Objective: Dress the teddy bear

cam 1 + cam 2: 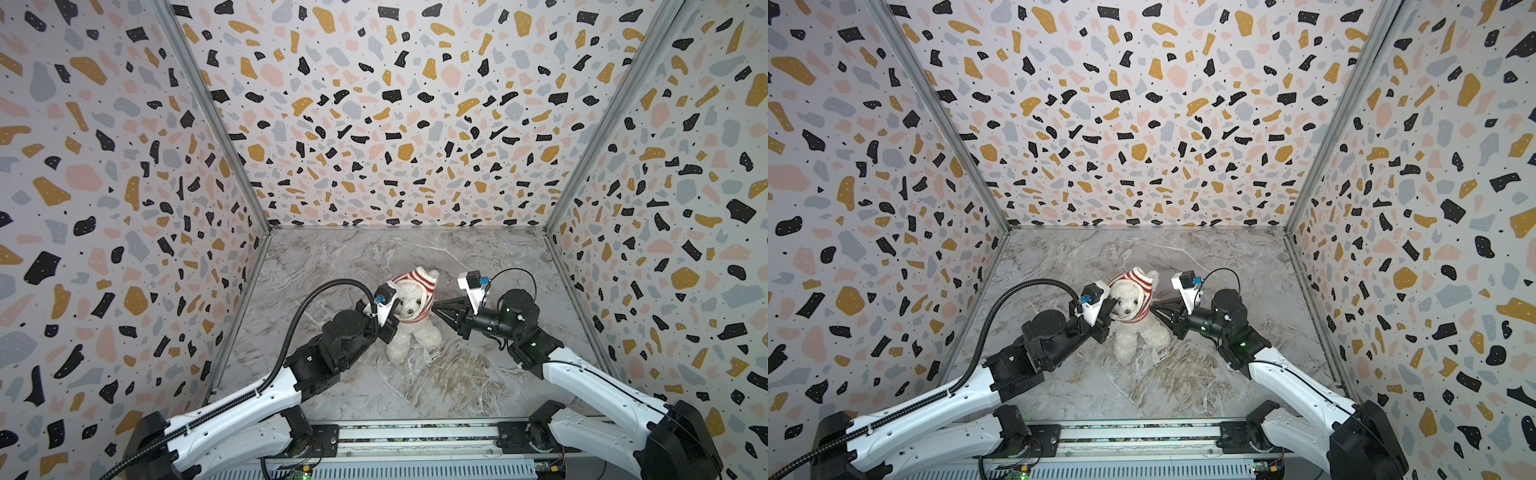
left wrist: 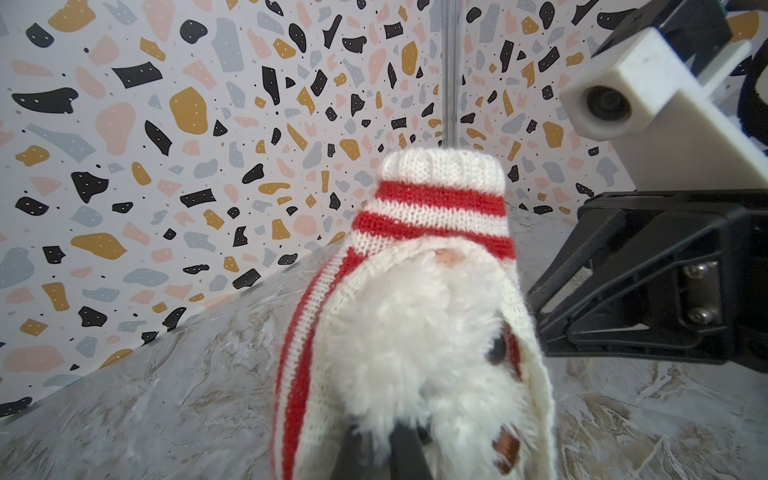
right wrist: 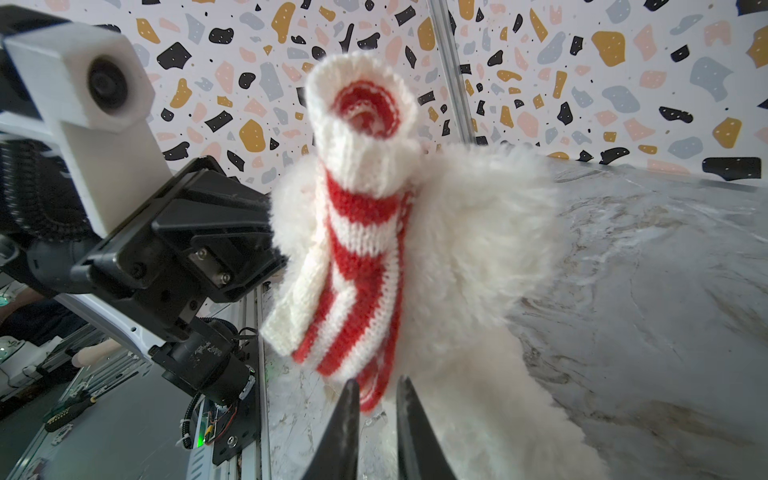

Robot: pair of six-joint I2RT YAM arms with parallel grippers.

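Left gripper (image 2: 399, 451), closed tight, pinches the teddy bear (image 1: 410, 305) at its 9 o'clock side. At 3 o'clock, the right gripper (image 3: 377, 380) has its jaws a sliver apart around the sweater (image 3: 357, 232) hem, seemingly unclamped.

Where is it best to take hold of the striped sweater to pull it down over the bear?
Probably grip the sweater's loose white edge flap, coming from the right claw's side of the bear: it hangs clear of the fur, so the tips can pinch knit alone.
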